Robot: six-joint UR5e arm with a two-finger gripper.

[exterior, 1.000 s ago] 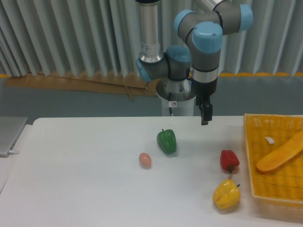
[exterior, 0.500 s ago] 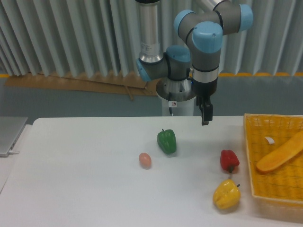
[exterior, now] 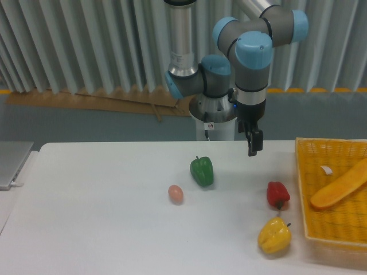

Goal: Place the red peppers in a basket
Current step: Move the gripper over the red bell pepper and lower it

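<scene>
The red pepper (exterior: 278,194) lies on the white table (exterior: 103,229), right of centre, a short way left of the yellow-orange basket (exterior: 304,189). The basket stands at the table's right edge and runs out of the frame. My gripper (exterior: 252,150) hangs above the table, up and to the left of the red pepper, well apart from it. Its dark fingers point down and show edge-on, so their gap is not readable. Nothing is seen held in them.
A green pepper (exterior: 202,171) and a small pinkish egg-shaped object (exterior: 175,193) lie left of the red one. A yellow pepper (exterior: 274,235) sits just in front of it. An orange elongated vegetable (exterior: 339,184) and a white tag (exterior: 326,169) lie in the basket.
The gripper has shifted slightly to the right and a little lower, toward the red pepper. Nothing on the table has moved.
</scene>
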